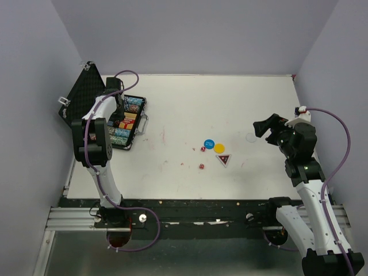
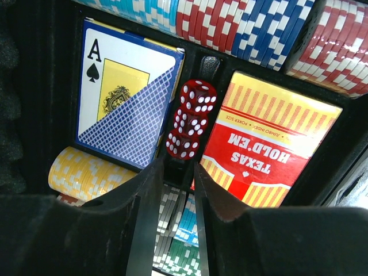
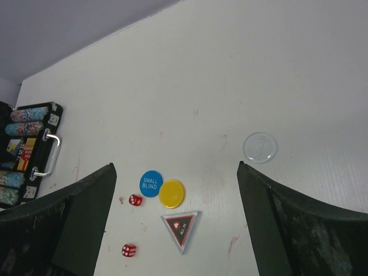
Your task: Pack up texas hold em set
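A white table (image 1: 190,103), marked with faint reddish scuffs, sits in a booth of plain pale lilac walls (image 1: 195,34). A small black case (image 1: 141,103) lies open at the table's left edge, its foam lid (image 1: 80,95) leaning back to the left.

The left gripper (image 2: 179,172) hangs low over the case's middle. Its fingers stand a narrow gap apart with nothing between them. Just ahead of the fingertips, three red dice (image 2: 190,121) sit in a row in the case's centre slot. A blue deck (image 2: 126,98) showing the ace of spades is on one side of them and a red deck (image 2: 270,149) on the other. Rows of chips (image 2: 247,29) fill the case's outer channels.

Well to the right of the case, a blue disc (image 1: 208,144) touches a yellow disc (image 1: 219,148). A dark triangular token (image 1: 223,159) lies just below them. Two loose dice (image 1: 202,149) lie beside these on the case side. Farther from the case lies a clear disc (image 1: 251,138).

The right gripper (image 3: 175,165) hovers beyond that disc, fingers spread wide and empty
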